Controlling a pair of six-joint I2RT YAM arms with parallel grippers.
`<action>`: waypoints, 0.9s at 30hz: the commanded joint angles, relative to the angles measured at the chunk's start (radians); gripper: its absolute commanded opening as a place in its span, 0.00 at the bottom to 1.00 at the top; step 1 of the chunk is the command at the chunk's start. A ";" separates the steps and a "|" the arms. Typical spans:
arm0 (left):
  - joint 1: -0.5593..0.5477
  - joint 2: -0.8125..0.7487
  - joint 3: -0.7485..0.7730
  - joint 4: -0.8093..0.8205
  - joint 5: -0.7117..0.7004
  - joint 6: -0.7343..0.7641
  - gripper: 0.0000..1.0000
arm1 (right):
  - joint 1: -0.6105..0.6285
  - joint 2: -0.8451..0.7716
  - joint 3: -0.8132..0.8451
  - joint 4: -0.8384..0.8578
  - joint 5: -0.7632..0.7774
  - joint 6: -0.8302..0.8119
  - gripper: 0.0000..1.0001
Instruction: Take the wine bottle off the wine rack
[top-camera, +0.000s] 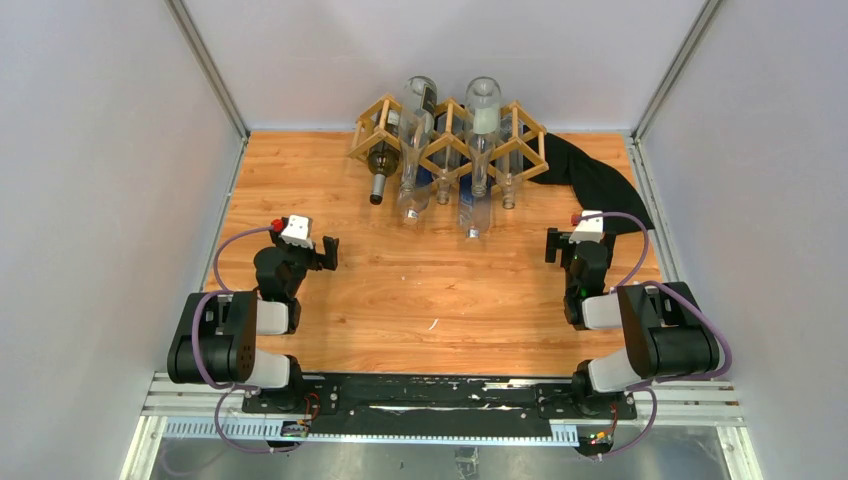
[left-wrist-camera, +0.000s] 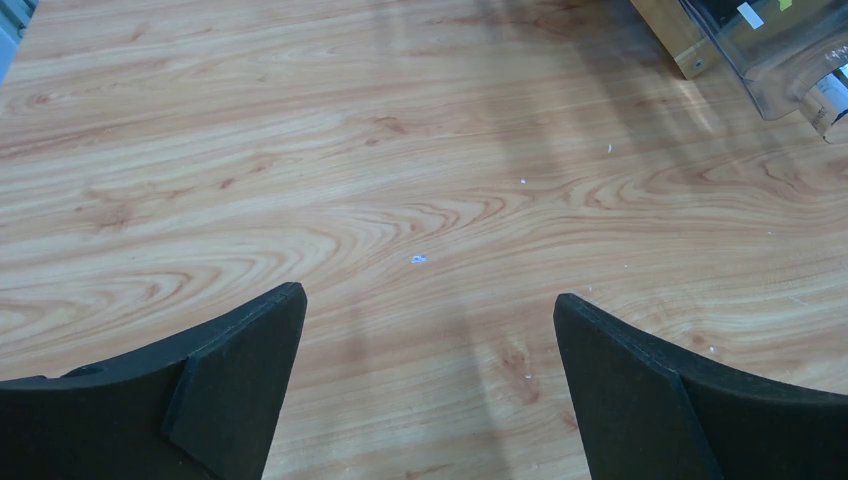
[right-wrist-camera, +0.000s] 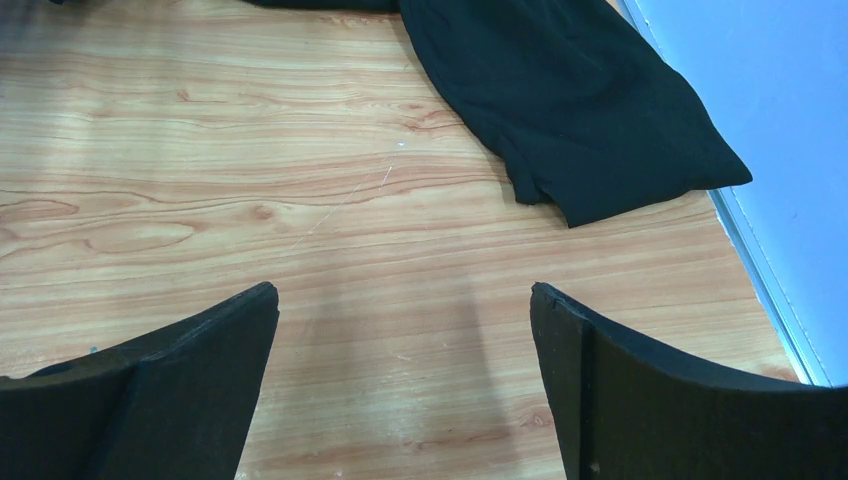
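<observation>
Nearest, at the bottom of the top view, both arm bases side by side at the edge of the surface (top-camera: 430, 320). A little further in, over bare wood, the left tool (top-camera: 327, 254): spread wide, nothing between the fingers, only wood grain in the gap in its wrist view. Level with it on the other side, the right tool (top-camera: 552, 246): also spread wide and empty, with a black cloth (right-wrist-camera: 560, 100) just ahead and to its right. Farther, close to the back edge, the wine rack (top-camera: 530, 135), standing across the surface with several bottles in its cells. In its left part, the wine bottle (top-camera: 383, 160), judged so from the dark glass; to the right of it, clear bottles (top-camera: 483, 120). Long axis of the dark one running near to far, neck and cap pointing toward the arms and sticking out at the front, body inside the lattice. From the left tool: ahead and a little to the right, well apart. From the right tool: ahead but far to the left, beyond the clear bottles. By this judgement, nearer to the left arm and better reached from there. Not yet touched; task apparently at its beginning. Probably needed next: to go forward in line with the neck, to close on the neck or shoulder, and to pull back along the same axis, without knocking the clear neighbour just beside.
</observation>
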 joint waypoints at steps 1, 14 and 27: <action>-0.004 -0.013 0.015 0.034 -0.009 0.015 1.00 | -0.015 -0.016 -0.017 0.004 -0.001 -0.013 1.00; -0.005 -0.014 0.015 0.034 -0.008 0.017 1.00 | -0.014 -0.017 -0.016 0.000 -0.001 -0.010 1.00; 0.094 -0.219 0.290 -0.588 0.020 -0.046 1.00 | -0.020 -0.386 0.067 -0.407 0.210 0.109 1.00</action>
